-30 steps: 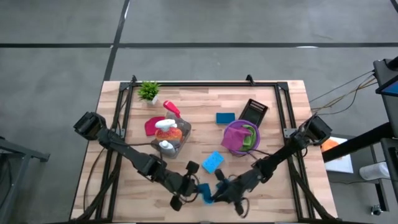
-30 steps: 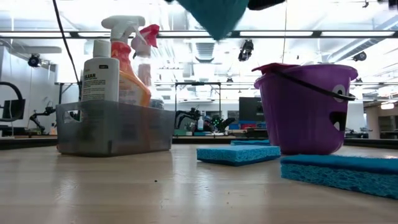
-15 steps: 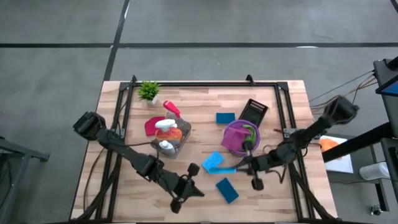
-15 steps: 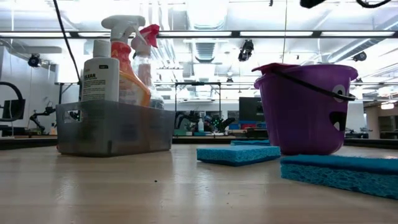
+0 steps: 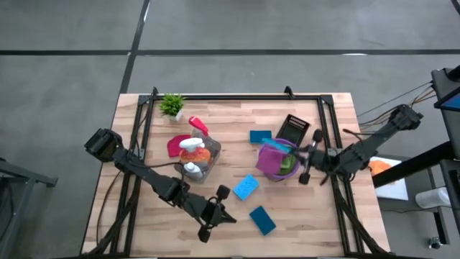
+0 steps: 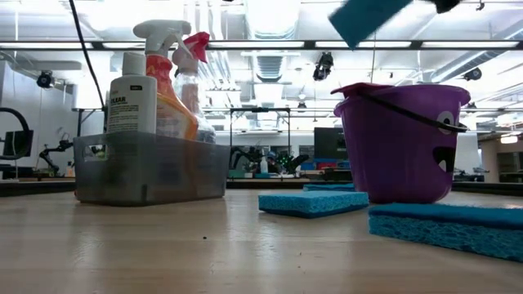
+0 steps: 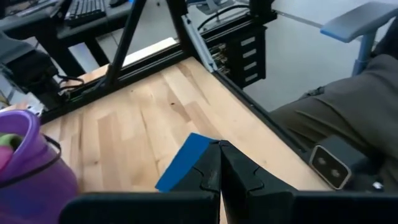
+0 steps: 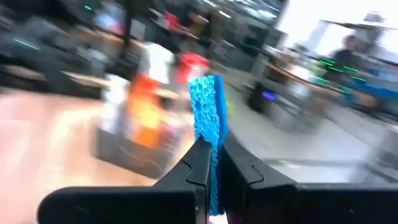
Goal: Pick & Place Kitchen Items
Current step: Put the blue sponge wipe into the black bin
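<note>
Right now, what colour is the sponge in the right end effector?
Blue. The sponge shows best in the right wrist view, pinched in the right end effector.

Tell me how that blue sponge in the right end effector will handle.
The blue sponge, pinched in the right end effector, looks porous, so probably light and squashy. Held by one edge, it stands straight, so likely fairly stiff, unlikely to slip.

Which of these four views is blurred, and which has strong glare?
Right wrist view: smeared background, though the blue sponge between the right gripper's fingers stays fairly crisp. Low view: ceiling lights glare white behind the purple bucket. High and left wrist views: evenly lit, sharp.
</note>
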{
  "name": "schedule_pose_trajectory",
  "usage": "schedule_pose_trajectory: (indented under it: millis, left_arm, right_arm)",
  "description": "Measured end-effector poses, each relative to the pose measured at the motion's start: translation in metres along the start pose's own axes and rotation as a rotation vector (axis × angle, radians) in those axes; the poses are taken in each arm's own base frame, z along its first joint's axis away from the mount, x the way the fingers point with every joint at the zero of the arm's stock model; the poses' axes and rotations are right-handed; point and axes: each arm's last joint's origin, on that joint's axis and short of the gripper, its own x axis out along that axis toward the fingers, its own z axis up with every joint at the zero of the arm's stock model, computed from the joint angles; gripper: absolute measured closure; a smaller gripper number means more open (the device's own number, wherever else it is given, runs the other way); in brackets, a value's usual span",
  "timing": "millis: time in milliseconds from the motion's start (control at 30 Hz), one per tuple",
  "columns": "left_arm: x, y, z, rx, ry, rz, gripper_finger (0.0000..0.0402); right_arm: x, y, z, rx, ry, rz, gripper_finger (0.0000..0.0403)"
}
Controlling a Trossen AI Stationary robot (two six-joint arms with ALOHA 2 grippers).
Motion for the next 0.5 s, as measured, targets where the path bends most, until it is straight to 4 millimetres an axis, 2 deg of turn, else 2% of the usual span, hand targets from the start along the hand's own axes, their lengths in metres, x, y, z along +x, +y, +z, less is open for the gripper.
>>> schedule_pose_trajectory:
  millis: [200, 500]
  left_arm:
    - [0.0, 0.0, 0.0, -0.001, -0.003, 0.001, 0.0401]
    - [0.0, 0.0, 0.0, -0.001, -0.003, 0.001, 0.0401]
  right_arm:
    - [-0.009, -0.021, 0.004, -0.019, 0.091, -0.244, 0.0385]
    - [-0.005, -0.032, -0.014, -0.019, 0.181, -0.403, 0.0385]
